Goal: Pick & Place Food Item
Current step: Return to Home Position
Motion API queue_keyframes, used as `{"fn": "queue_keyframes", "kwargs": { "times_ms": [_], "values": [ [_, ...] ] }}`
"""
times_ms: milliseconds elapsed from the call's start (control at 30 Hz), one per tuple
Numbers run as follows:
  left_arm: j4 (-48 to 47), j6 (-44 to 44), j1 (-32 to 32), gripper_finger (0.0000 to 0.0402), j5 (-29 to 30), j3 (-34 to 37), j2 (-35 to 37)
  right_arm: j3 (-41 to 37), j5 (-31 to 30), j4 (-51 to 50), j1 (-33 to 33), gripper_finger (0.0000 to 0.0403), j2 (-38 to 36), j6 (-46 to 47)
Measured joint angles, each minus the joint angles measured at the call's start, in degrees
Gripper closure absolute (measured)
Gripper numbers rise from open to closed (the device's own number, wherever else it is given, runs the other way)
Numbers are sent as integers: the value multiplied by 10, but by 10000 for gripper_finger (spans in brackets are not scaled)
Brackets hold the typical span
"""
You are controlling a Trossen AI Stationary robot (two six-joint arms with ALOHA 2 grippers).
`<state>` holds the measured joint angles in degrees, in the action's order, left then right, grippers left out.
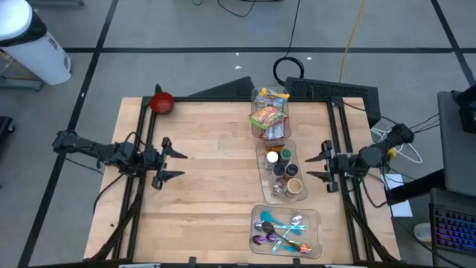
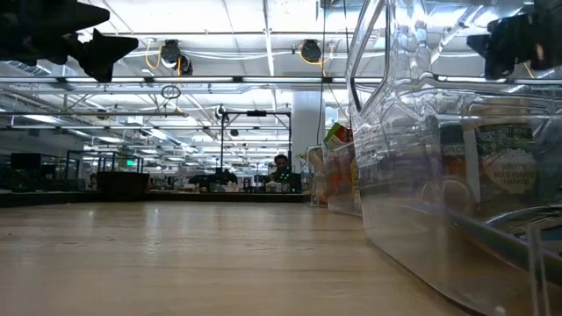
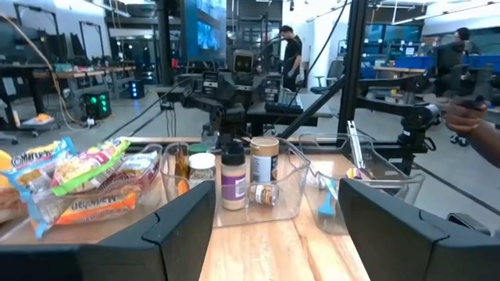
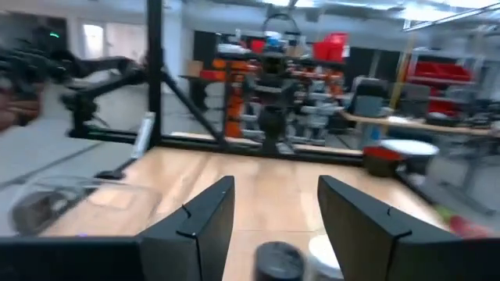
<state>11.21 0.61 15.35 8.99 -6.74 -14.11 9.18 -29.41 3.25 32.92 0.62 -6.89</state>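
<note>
Noting your spoons [image 1: 281, 227] lie in the bottom bin [image 1: 316, 216], at 7 o'clock from the nearer right gripper [image 1: 309, 167], spread and empty; left gripper [image 1: 182, 164], also spread, waits at 9 o'clock on the table [image 1: 216, 223].

L arm [image 1: 97, 149]: blk, slim, knobby jts, thin dark cable loop nr wrist | R arm [image 1: 372, 155]: same blk build, sm yellow-orange mark on one jt | L gripper [image 1: 181, 164] & R gripper [image 1: 309, 167]: 2 tapered blk prongs ea | wrist views: fingers [image 3: 183, 222] matte blk, broad, angular, bevelled edges
</note>
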Motion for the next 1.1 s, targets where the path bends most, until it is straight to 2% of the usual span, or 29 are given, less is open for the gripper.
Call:
{"fn": "queue_keyframes", "kwargs": {
  "times_ms": [200,467,600,800,933,1033,1100],
  "values": [
    [-16,11,0,128,0,0,0,-49,137,76,-72,221,2,46],
    [-16,0,0,128,-16,0,0,-55,208,72,-200,220,-1,64],
    [-20,-2,0,128,-15,0,0,-55,233,30,-277,220,-2,85],
    [-35,-5,0,128,10,0,0,-61,336,-6,-393,222,-2,124],
    [-11,0,0,128,18,22,0,-82,437,75,-435,220,-2,127],
    [36,-4,0,128,16,55,0,-83,464,83,-450,221,-1,126],
    [27,-5,-1,128,24,59,0,-83,464,77,-455,223,-1,126]
  ]
}}
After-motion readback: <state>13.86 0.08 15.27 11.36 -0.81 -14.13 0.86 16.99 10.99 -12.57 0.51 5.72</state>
